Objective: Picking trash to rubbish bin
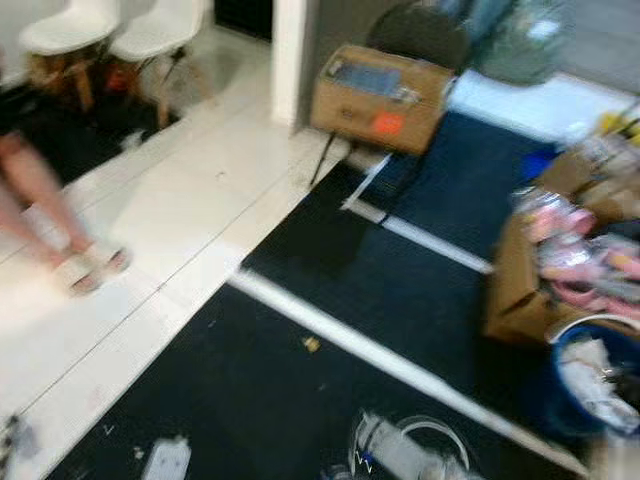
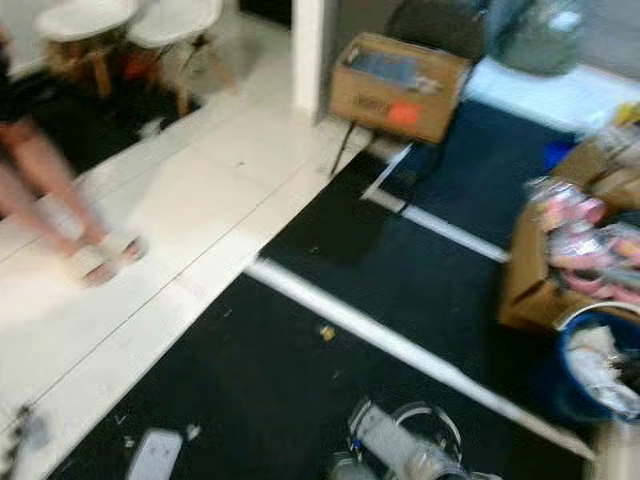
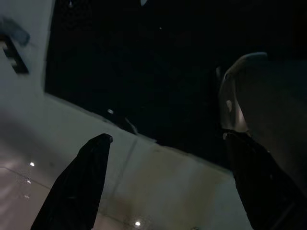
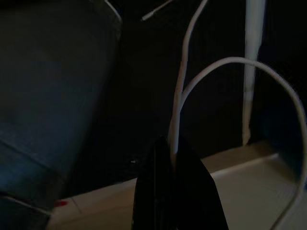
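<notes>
**Cable in the grip, clutter underfoot, bin close by**

Nearest, at 6 o'clock in the head views, a silver arm [image 1: 400, 455] hangs over the dark carpet [image 1: 400, 290] with thin white cable loops around it. In the right wrist view the right gripper [image 4: 176, 189] has its jaws pressed together on a white cable [image 4: 184, 86], a smooth, springy wire arching in a wide loop. The likely trouble, as I judge it: the cable trails and could snag or drag along as the robot walks. The left gripper [image 3: 168, 184] has its jaws spread wide, holding nothing, above pale floor and carpet edge.

At 7 o'clock lies a white plug or adapter; near the middle, a small yellowish crumb [image 1: 311, 344] sits beside a white floor stripe [image 1: 380, 355]. At 4 o'clock stands the round blue bin [image 1: 590, 385], crumpled white paper inside, touching an overfull cardboard box [image 1: 520, 290] that could be knocked.

At 9 o'clock, a person's legs [image 1: 40, 200] cross glossy white tiles; collision is possible. Farthest, at 12 o'clock, another cardboard box [image 1: 380, 95]; at 11, white moulded chairs [image 1: 110, 30].
</notes>
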Robot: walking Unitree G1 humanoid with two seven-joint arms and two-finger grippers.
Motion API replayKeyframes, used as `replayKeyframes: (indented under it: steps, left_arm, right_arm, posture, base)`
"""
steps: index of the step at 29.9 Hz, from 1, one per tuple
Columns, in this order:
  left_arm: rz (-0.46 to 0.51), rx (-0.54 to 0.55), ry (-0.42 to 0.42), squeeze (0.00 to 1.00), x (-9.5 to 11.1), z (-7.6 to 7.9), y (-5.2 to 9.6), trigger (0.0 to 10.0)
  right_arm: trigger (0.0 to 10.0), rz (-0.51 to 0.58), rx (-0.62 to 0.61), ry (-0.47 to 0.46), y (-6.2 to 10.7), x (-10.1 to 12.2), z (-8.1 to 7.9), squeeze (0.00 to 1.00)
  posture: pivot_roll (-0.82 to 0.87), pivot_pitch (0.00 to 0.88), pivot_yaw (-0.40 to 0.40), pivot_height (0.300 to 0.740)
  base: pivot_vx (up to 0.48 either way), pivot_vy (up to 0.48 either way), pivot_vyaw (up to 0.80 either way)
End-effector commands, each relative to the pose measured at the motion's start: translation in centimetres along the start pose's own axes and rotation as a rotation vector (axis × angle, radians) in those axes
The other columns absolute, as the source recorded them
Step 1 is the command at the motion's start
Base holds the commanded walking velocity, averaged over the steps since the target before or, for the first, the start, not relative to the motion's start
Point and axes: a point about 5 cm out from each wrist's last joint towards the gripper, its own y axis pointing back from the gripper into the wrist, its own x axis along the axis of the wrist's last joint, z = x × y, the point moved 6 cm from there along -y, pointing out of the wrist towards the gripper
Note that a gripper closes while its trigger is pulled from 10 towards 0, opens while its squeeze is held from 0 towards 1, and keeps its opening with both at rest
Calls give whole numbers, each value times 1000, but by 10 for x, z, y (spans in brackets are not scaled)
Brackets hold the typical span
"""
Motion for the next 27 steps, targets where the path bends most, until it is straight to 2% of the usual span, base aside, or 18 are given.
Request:
replayKeyframes:
  steps: [1,18,27]
  left_arm:
    - [-37,-80,-10,0,-12,27,2,10000]
    - [-45,-92,-10,0,-14,28,2,10000]
    - [-53,-105,-26,0,-14,29,2,10000]
  right_arm:
    - [10000,-36,34,-7,-1,-12,-13,0]
    - [10000,-29,29,-23,-1,-11,-14,0]
    - [10000,-17,25,-26,-2,-9,-14,0]
  posture:
    - [107,125,-58,740]
    - [108,126,-54,740]
    - [109,117,-55,740]
  base:
    - [0,0,-781]
    - [0,0,-769]
    - [460,0,0]
